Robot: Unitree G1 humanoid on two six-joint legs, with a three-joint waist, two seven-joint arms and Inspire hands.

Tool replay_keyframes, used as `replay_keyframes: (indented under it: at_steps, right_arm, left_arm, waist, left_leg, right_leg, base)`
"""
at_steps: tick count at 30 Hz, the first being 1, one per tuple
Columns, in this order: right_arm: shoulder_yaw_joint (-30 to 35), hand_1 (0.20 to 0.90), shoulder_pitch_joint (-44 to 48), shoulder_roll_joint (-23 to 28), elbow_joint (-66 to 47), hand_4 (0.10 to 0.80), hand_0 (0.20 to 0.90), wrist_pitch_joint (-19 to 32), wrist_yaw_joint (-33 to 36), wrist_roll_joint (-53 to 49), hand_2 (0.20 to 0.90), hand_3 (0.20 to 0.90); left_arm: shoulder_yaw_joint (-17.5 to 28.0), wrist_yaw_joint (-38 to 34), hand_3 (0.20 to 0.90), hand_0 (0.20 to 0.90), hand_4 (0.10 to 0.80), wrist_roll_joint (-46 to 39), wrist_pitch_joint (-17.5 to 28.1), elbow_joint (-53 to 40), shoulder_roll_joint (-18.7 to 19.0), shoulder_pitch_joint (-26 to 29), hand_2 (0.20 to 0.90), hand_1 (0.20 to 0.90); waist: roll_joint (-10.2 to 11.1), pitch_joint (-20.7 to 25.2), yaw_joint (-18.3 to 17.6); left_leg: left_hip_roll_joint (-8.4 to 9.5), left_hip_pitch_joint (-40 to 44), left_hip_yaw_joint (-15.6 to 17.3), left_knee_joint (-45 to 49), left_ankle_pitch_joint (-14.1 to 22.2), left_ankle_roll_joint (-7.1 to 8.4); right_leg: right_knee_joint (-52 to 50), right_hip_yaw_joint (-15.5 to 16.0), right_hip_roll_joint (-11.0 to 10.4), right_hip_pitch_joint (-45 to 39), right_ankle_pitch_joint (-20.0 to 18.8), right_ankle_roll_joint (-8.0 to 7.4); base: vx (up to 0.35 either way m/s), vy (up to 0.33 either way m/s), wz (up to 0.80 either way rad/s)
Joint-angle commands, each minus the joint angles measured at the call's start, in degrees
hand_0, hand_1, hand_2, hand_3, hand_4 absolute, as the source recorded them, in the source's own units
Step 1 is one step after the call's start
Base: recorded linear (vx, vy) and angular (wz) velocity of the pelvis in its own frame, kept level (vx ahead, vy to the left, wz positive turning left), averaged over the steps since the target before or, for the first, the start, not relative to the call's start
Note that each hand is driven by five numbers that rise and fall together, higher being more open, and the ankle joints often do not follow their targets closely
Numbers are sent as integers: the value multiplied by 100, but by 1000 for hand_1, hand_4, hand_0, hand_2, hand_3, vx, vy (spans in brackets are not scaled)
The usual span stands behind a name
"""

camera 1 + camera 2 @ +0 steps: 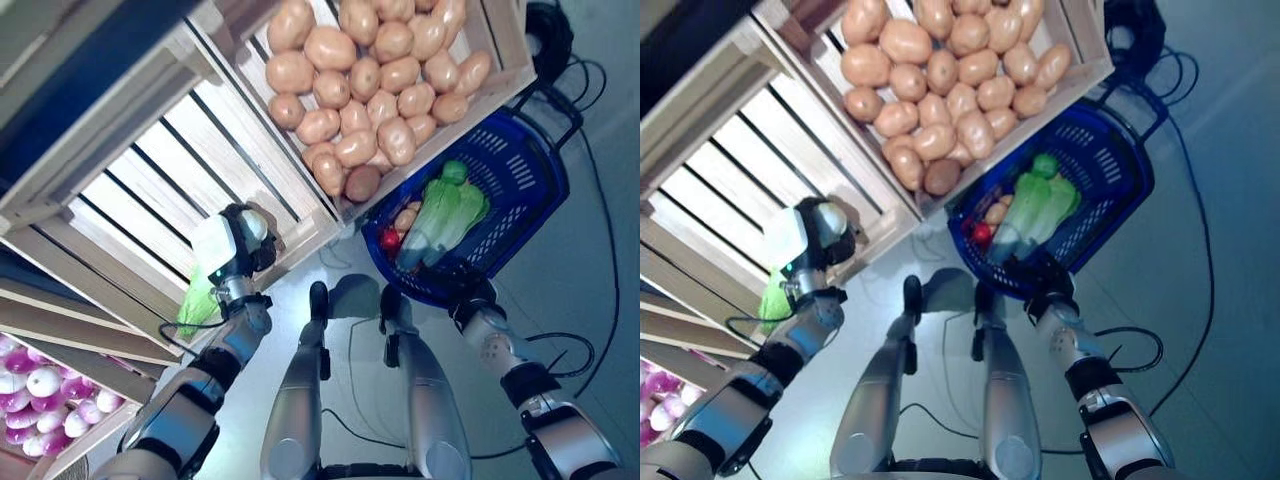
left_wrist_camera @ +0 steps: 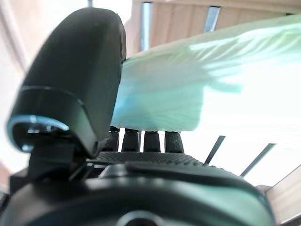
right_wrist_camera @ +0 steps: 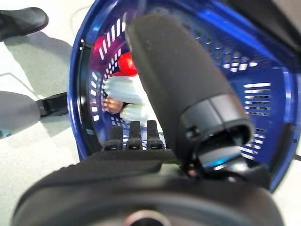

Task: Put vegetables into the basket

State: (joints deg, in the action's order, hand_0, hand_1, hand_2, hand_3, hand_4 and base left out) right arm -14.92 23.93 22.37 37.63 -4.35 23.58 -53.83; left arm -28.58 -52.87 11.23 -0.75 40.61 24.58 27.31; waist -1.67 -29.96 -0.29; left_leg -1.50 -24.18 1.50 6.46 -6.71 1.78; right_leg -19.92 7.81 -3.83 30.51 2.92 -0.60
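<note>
Lettuce (image 1: pixel 197 303), pale green, sits in the left hand (image 1: pixel 237 247), fingers and thumb curled round it, over the slatted wooden crate (image 1: pixel 190 170) at the left; the right hand (image 1: pixel 470 300) is at the near rim of the blue basket (image 1: pixel 515 160), fingers open over the basket; inside lie another green lettuce (image 1: pixel 445 212), a red vegetable (image 1: pixel 390 239) and a potato (image 1: pixel 405 219); the far crate holds potatoes (image 1: pixel 365 75).
</note>
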Motion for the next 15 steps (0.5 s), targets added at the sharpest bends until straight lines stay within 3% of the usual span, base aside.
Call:
replay_keyframes:
  at_steps: [1, 4, 9, 15]
  right_arm:
    - [499, 900, -791, 104, -711, 800, 900, 334, -155, 290, 900, 900]
    - [608, 900, -1210, 30, -910, 800, 900, 403, -219, 470, 900, 900]
    - [971, 900, -2163, -324, -1625, 800, 900, 274, -368, 1471, 900, 900]
    - [1188, 900, -2827, -477, -2341, 800, 900, 247, -735, 2261, 900, 900]
  left_arm:
    - [619, 167, 300, 300, 400, 134, 541, -897, 560, -821, 300, 300]
    - [837, 555, 300, 300, 400, -36, 1002, -1452, 617, -1191, 300, 300]
    - [1719, 2094, 300, 300, 400, -1107, 1907, -2602, 294, -2209, 300, 300]
    - [2072, 3336, 300, 300, 400, -2387, 2267, -3469, -88, -2814, 300, 300]
  waist:
    - [89, 299, 112]
    - [90, 520, 124]
    - [112, 1260, 90]
    - [192, 1837, 79]
  left_leg:
    - [351, 172, -29, 340, 295, -70]
    - [339, 517, -64, 137, 309, -69]
    - [314, 1370, -103, -526, 264, -107]
    - [253, 2000, -22, -886, 305, -142]
  right_leg:
    - [848, 262, -164, -958, -549, -164]
    - [1049, 245, -191, -1309, -588, -191]
    - [1676, 201, -188, -2165, -709, -266]
    - [2097, 192, -198, -2752, -824, -340]
  base:
    - [119, 49, -15]
    - [150, 56, -12]
    - [219, 66, -3]
    - [189, 45, 1]
